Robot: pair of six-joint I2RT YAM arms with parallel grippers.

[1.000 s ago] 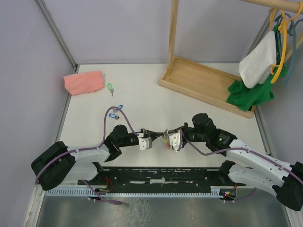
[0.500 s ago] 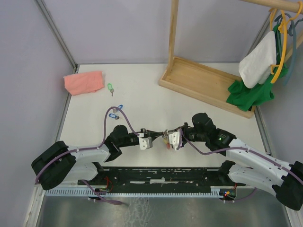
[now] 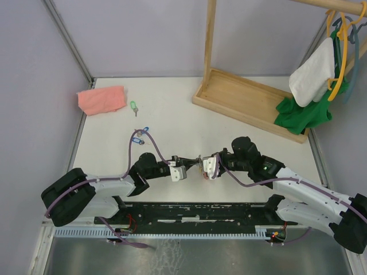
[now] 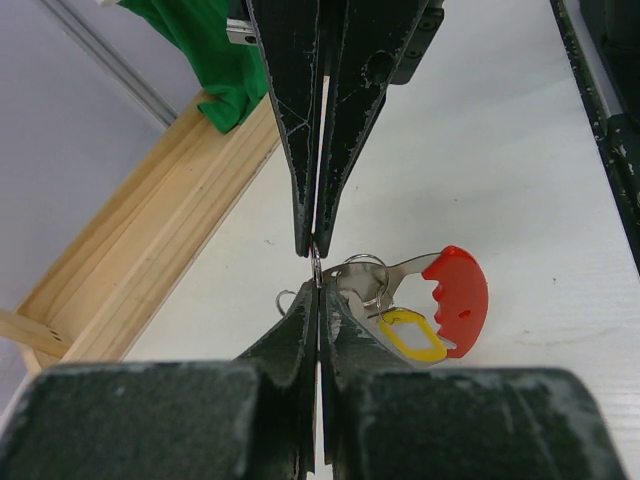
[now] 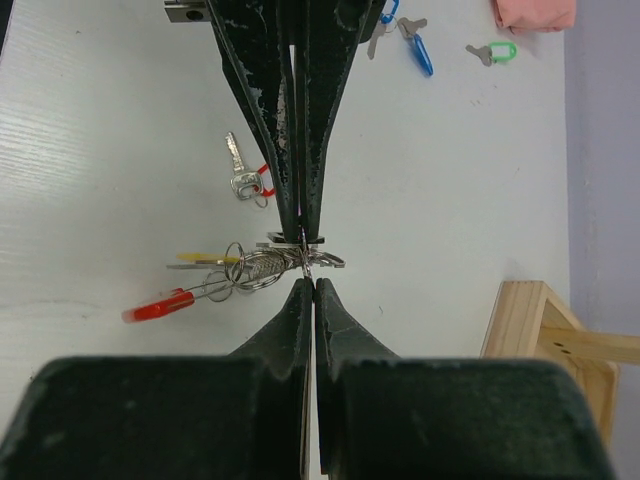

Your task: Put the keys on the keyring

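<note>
White tabletop (image 3: 172, 109), lilac walls around it. Far left: pink folded cloth (image 3: 102, 99). Just beside it lies a small silver key with a green plastic tag (image 3: 134, 107), loose. Nearer the arms are two silver keys with blue tags (image 3: 139, 135), close together, also loose, well apart from the work.

Left gripper (image 4: 318, 295) reaches in toward the table's middle, fingers pressed fully together. Its tips meet those of the right gripper (image 5: 308, 285) almost nose to nose, and a thin turn of wire is nipped where they meet. That wire belongs to the keyring (image 4: 462, 298), a red crescent-shaped piece joined to a silver coiled-wire loop. It sits between the two arms and seems lifted clear of the table, crescent hanging off to one side. Right fingers are likewise closed tight. Which turn of the coil each pair has, I cannot tell.

Silver key with a yellow oblong tag (image 4: 410, 335) hangs against the crescent. It looks to be on the loop already, or nearly; its small ring is lost among the coils. On the table close by, a silver key with a red tag (image 5: 247, 182) lies free.

Right side: wooden rack base (image 3: 246, 100), with a white cloth (image 3: 312, 74) and a green garment (image 3: 304, 114) on hangers. None of it is involved.

Tally, as I judge it: one key at most threaded. Red, both blue and green are not yet on. Early in the job.
</note>
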